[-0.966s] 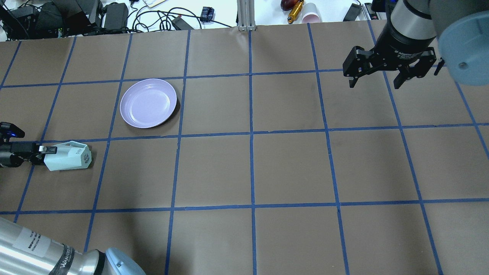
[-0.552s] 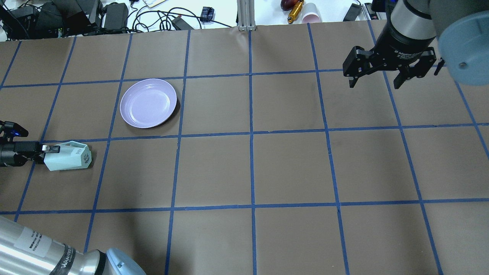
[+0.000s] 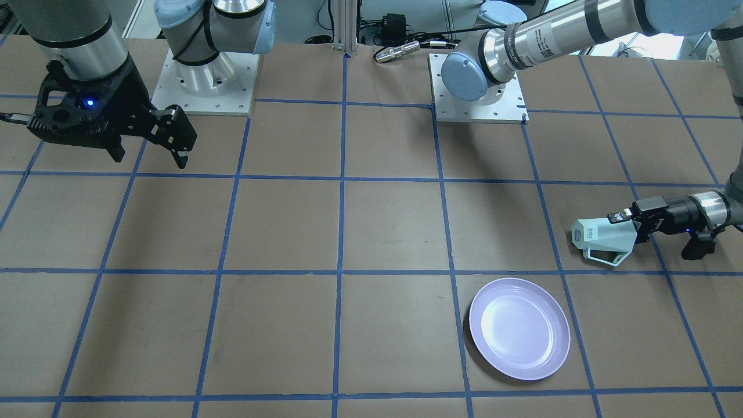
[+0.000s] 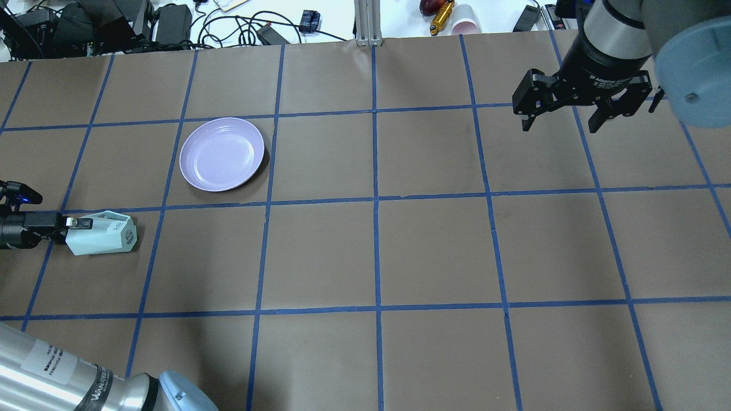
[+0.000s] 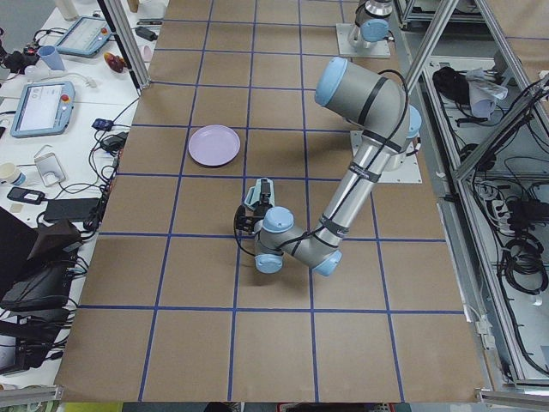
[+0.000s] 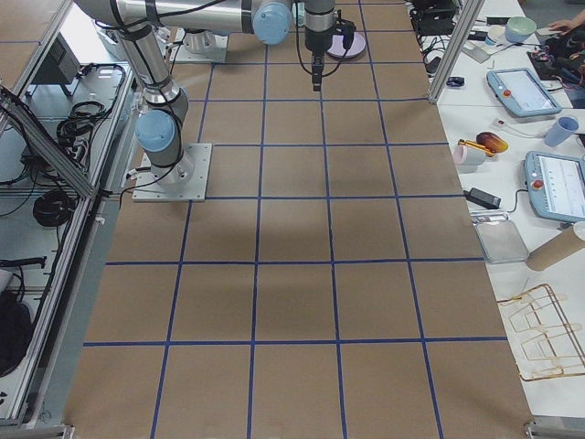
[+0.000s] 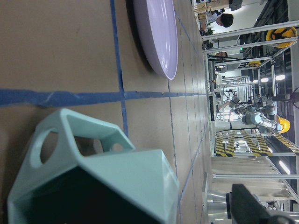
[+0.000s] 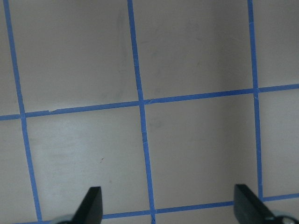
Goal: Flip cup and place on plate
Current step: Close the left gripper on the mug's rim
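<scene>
- left gripper (image 4: 73,227) comes in low and level at the table's left edge, right at the cup's mouth; jaws apart, upper finger (image 7: 247,205) sits over the cup's top wall with a gap (other finger hidden, so no clamp visible)
- cup (image 4: 105,234) lies on its side on the table (image 4: 434,251), long axis left-right: mouth toward the left gripper, lettered base pointing right, handle on the plate side
- plate (image 4: 221,154) flat, beyond the cup and slightly right, apart from it
- right gripper (image 4: 559,127) far right, pointing down above the table, jaws spread wide, touching nothing
</scene>
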Robot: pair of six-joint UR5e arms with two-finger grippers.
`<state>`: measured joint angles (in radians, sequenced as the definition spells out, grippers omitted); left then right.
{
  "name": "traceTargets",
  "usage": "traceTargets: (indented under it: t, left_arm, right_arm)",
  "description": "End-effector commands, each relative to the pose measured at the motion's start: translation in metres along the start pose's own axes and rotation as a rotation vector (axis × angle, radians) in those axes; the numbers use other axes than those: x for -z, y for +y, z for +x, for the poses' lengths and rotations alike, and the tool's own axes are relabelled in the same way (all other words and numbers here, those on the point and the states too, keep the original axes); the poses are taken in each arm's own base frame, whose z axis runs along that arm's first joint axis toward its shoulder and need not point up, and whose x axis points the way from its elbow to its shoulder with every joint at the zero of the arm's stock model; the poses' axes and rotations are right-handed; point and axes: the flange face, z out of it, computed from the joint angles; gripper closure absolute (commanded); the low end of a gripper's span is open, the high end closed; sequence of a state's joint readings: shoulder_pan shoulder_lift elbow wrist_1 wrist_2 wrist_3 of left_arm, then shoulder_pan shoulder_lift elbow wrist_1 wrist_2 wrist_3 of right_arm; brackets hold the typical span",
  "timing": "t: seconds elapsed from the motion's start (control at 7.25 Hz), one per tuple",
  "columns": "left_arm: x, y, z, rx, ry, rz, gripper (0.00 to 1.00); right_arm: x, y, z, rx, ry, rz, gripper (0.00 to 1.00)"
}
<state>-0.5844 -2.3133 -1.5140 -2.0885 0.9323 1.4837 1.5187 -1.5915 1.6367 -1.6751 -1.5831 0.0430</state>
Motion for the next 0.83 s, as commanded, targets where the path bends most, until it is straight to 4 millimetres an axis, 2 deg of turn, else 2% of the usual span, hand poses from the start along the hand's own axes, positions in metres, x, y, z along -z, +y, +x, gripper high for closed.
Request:
traceTargets:
  t: [0.0,0.41,0.69]
  left_arm:
    - [-0.0005,-0.0004,-0.0002,-0.008,0.001,0.007,0.80]
    - [-0.0032,0.0008,-0.0012,-0.005,0.008,0.014,0.99]
    - [-0.0032,0.0008,-0.0012,-0.004,0.008,0.014,1.00]
  right_arm:
    - [0.0004,0.0002,0.0000,0.000,0.000,0.001,0.00]
    - [0.0004,0.0002,0.0000,0.000,0.000,0.001,0.00]
    - [-0.0004,-0.0002,0.0000,0.000,0.000,-0.001,0.00]
